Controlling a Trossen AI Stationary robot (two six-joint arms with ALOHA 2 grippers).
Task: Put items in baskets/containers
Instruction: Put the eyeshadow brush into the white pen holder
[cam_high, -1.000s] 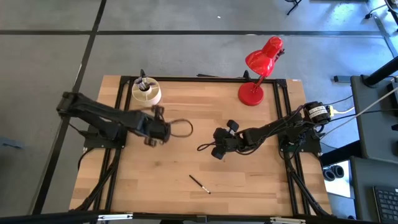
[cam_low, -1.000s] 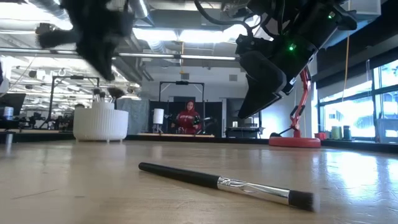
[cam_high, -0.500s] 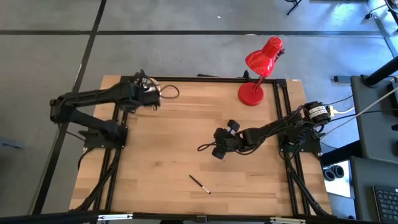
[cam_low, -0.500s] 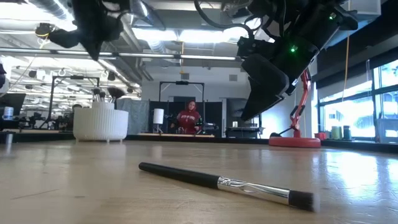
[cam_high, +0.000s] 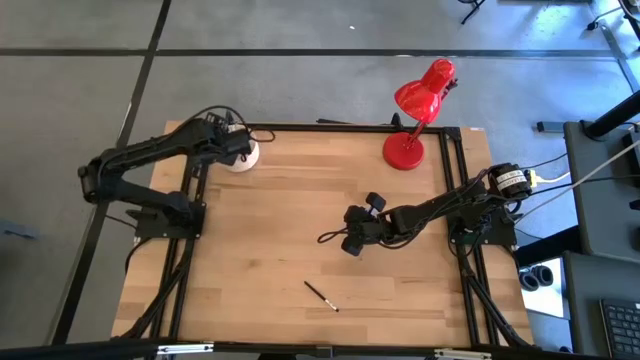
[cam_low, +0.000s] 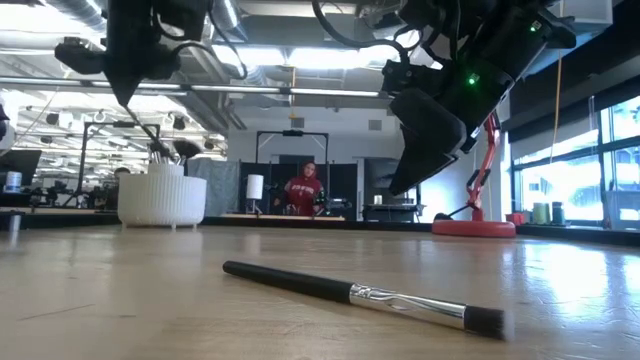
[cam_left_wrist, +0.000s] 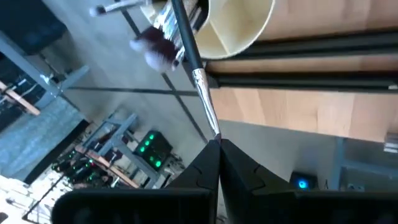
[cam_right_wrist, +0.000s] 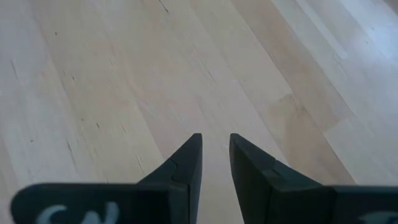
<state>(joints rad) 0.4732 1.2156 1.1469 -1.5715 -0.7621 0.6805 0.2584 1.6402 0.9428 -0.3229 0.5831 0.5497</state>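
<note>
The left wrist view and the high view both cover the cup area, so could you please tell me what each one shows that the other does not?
Only the left wrist view shows the left gripper shut on a brush, its far end in the cream cup among other brushes, and the cup's dividers. Only the high view shows the red lamp, the right gripper over mid-table, and a lone brush lying on the table. Both show the cup at the table's far left corner.

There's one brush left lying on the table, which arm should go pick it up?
Probably the right. Its gripper hangs empty over the middle of the table, nearer the loose brush. The left gripper is at the cup, shut on a brush.
</note>
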